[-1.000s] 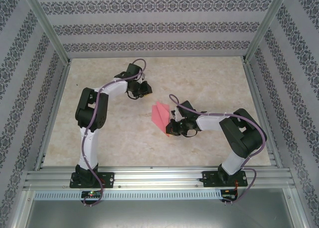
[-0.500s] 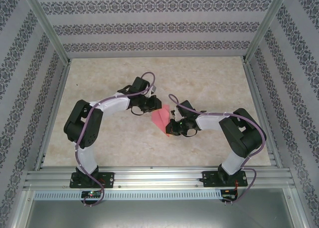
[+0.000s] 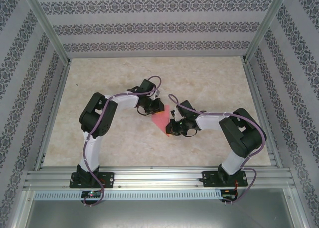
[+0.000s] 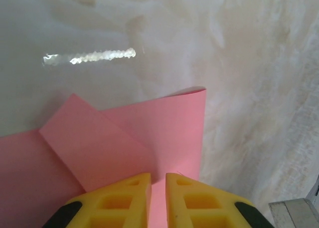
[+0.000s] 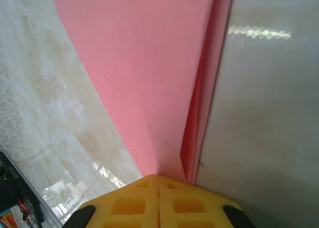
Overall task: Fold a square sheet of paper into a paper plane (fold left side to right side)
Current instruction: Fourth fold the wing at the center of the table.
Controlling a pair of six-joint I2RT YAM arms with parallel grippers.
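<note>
A: Pose of the left arm (image 3: pixel 119 99)?
B: Rises from the base, folds back at the elbow, then runs rightward over the table (image 3: pixel 209 78) toward the middle. Ends in the left pincer (image 3: pixel 156 108), pointing down at the far left edge of the paper (image 3: pixel 160 120).

A: And the right arm (image 3: pixel 219 120)?
B: Much the same, mirrored: climbs from the base, doubles over at the elbow, stretches leftward and low. Sets the right pincer (image 3: pixel 173 127) at the near right side of the paper.

A: Look of the paper?
B: Salmon pink, plain, already creased. From above, reads as a small wedge narrowing toward the near side. From the left wrist, shows a flap folded slantwise across a flat layer, plus one square corner over bare table. From the right wrist, shows a broad panel tapering toward the fingers, with thin stacked layers along a long fold on its right.

A: Grip on the left?
B: Narrow, just a slit between the yellow fingers (image 4: pixel 132 198), with pink visible through it. Hard to tell whether touching the paper or just above it.

A: On the right?
B: Clamped on the paper's tapered end, fingers (image 5: pixel 124 203) pressed together without a gap.

A: Place of the paper, then?
B: On the table near the middle, between the two pincers.
</note>
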